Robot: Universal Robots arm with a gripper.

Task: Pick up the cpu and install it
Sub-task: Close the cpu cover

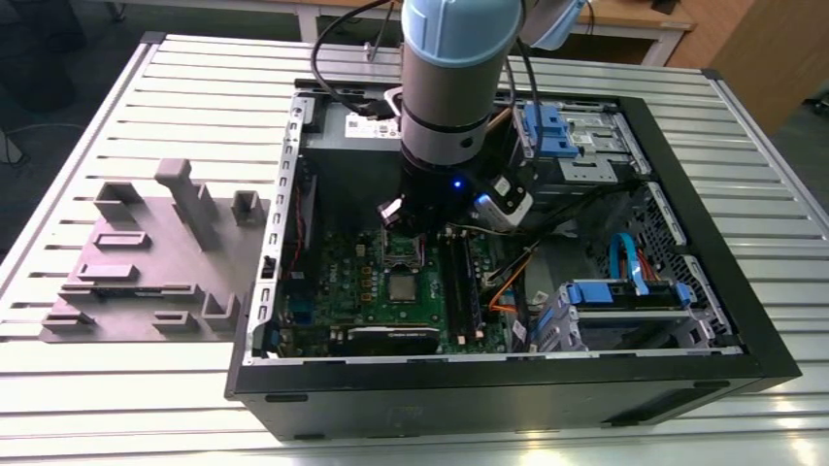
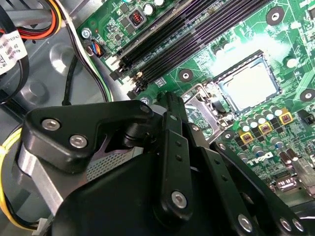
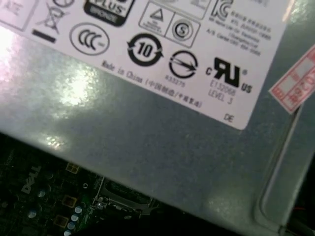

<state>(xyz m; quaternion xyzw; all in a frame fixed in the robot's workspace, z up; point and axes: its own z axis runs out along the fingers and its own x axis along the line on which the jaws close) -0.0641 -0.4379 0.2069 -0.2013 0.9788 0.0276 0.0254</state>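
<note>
Gripper (image 1: 399,219) hangs low inside the computer case (image 1: 518,383), near the socket frame (image 2: 203,104); grip closed, empty. Cpu (image 2: 248,86) lies in the socket, motherboard (image 2: 206,54).

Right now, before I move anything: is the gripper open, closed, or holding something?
Gripper: closed, holding nothing. It hangs over the motherboard; the cpu lies on the board, apart from the gripper.

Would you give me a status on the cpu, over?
The gripper low over the motherboard. The cpu flat in its socket, apart from the gripper. The socket frame looks open beside it; nothing on the cpu.
</note>
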